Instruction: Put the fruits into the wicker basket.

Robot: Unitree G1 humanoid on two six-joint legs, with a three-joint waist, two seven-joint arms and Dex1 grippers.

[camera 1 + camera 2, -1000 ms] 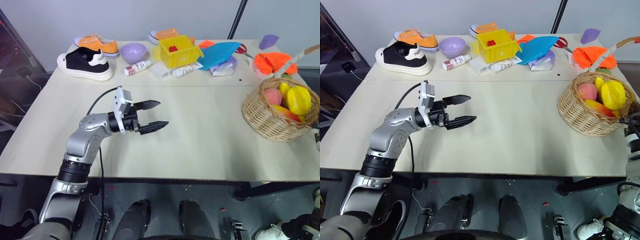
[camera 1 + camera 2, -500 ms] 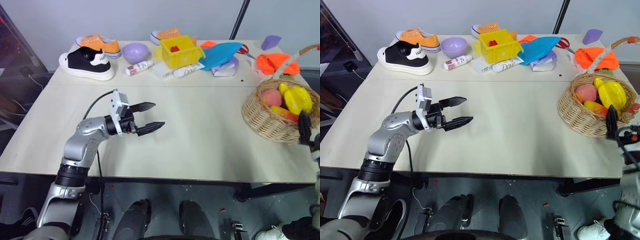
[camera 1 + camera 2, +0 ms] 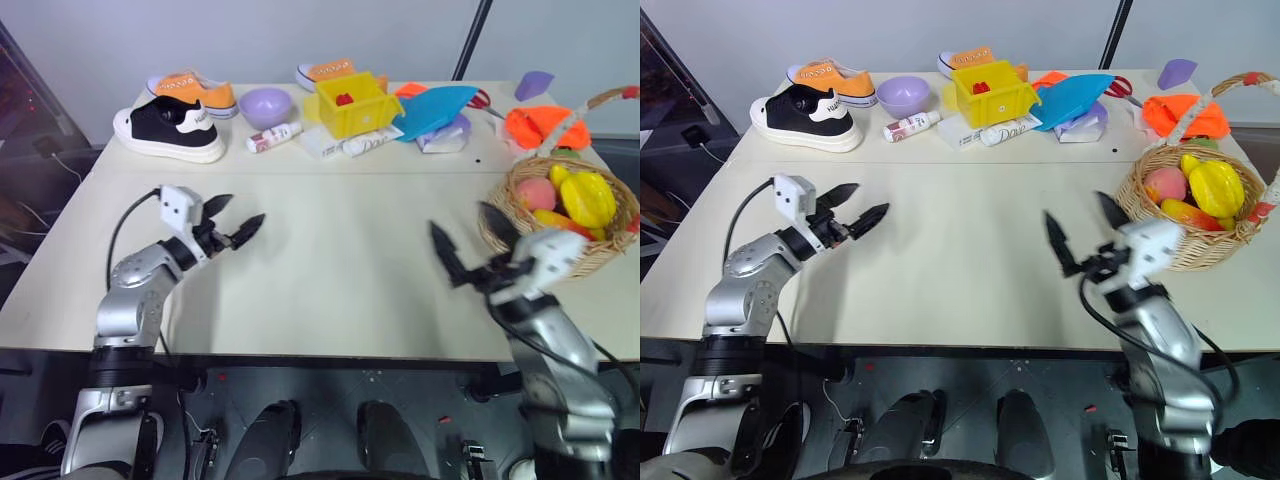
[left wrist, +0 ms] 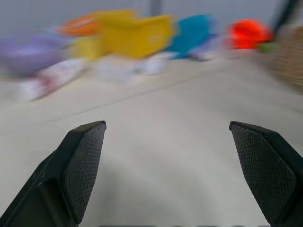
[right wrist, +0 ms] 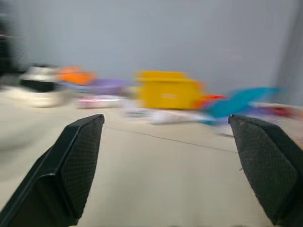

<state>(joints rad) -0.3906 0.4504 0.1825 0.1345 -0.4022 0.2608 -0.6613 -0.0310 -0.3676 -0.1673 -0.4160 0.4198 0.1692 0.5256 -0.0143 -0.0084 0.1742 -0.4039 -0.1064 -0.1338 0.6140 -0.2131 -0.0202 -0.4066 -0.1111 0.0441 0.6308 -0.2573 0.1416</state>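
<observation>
Beige counter [image 3: 330,270] against grey wall. Wicker basket [image 3: 530,240] at right edge of frame, mid-height; star fruit [image 3: 590,198] and mango [image 3: 560,221] inside it, peach-coloured fruit [image 3: 536,192] beside them. Right end effector [image 3: 470,243] just left of basket, fingers spread wide, nothing held. Left end effector [image 3: 233,215] at left of centre, fingers also wide, empty, above bare counter. Along far edge: black shoe [image 3: 168,128], orange shoe [image 3: 192,90], purple bowl [image 3: 266,104], yellow bin [image 3: 355,102], blue dustpan [image 3: 435,108], orange cloth [image 3: 540,124].
</observation>
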